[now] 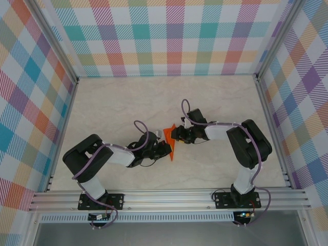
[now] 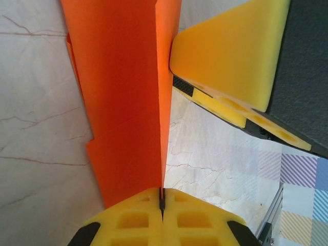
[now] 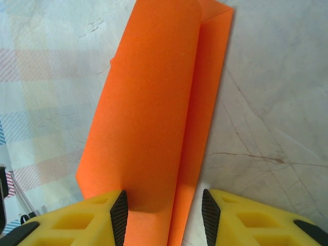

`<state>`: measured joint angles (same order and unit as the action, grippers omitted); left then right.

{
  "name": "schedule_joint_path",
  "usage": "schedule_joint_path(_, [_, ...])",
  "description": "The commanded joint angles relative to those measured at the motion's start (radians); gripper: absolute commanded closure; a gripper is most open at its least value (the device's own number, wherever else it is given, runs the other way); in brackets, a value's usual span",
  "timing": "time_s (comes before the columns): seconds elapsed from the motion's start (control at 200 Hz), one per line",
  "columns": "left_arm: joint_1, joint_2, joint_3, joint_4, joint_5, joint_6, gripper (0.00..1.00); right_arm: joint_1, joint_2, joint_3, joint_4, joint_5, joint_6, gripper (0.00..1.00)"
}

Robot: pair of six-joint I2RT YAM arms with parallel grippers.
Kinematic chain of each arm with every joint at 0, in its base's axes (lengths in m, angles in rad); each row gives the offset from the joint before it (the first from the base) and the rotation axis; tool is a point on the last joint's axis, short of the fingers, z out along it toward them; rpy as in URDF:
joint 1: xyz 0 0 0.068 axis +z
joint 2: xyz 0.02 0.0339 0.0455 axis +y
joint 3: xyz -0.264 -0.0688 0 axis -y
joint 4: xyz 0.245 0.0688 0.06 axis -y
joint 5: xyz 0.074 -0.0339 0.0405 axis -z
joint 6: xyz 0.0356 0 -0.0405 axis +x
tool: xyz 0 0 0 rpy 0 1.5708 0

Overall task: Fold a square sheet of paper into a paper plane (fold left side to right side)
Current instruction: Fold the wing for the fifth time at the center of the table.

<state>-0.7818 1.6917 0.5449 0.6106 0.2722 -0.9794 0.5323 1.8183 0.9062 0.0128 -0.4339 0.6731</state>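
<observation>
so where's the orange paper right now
In the top view the orange paper is near the middle of the table, pinched in the left tool, with the partly closed right tool straddling it from the opposite side.

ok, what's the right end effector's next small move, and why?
Probably open the right end effector around the orange paper: its folded layers sit between the partly closed jaws, while the left end effector holds it pinched.
</observation>
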Motion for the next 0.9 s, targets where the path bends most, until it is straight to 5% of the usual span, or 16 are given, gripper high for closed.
schedule_joint_path(0.0, [0.016, 0.016, -0.011, 0.037, 0.013, -0.008, 1.00, 0.015, 0.053, 0.015, -0.070, 0.045, -0.009, 0.55])
schedule_joint_path(0.475, [0.017, -0.026, -0.008, 0.015, 0.025, 0.012, 0.86, 0.025, 0.090, 0.045, -0.128, 0.068, -0.019, 0.55])
schedule_joint_path(0.895, [0.099, -0.222, -0.063, -0.126, 0.025, 0.050, 0.53, 0.025, 0.090, 0.043, -0.133, 0.069, -0.022, 0.55])
